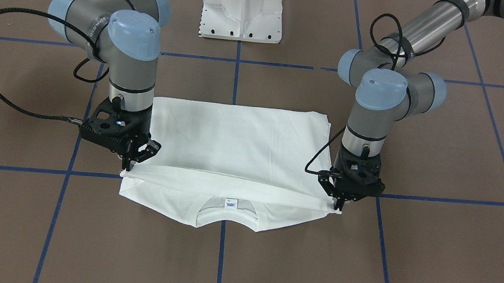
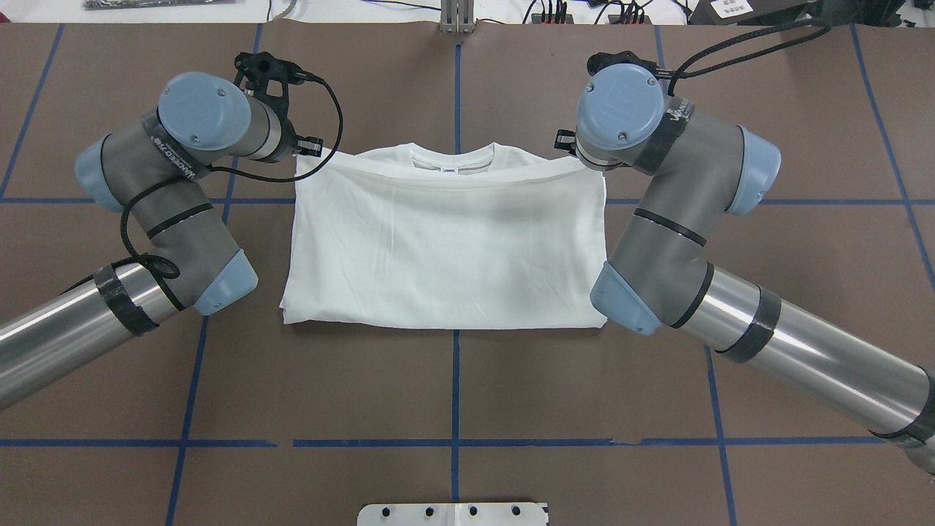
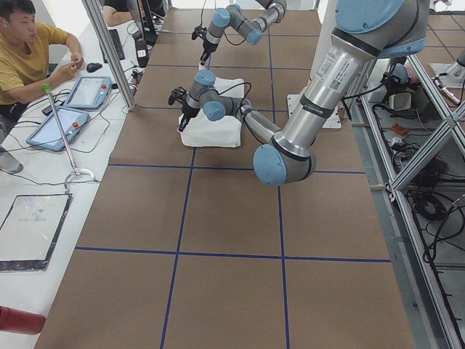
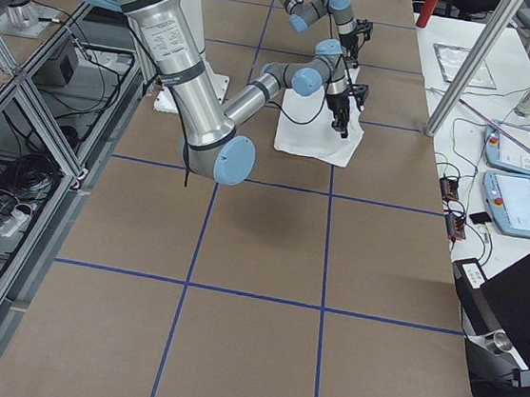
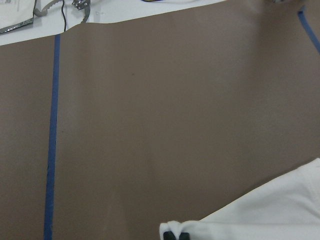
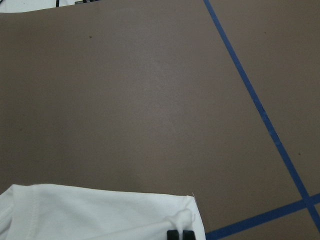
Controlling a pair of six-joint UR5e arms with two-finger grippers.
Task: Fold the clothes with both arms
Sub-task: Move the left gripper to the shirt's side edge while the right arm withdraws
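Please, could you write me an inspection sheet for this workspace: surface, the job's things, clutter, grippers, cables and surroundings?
surface: brown table with a blue tape grid, flat.
job's things: white T-shirt, folded over once. The top layer's edge stops short of the collar, and the neck label shows.
clutter: nothing seen.
grippers: left gripper and right gripper are each shut on one end of the folded edge.
cables: a black cable loops wide from the right wrist. A second cable loops along the left arm.
surroundings: white pedestal behind the shirt. A person sits at a side desk with tablets.
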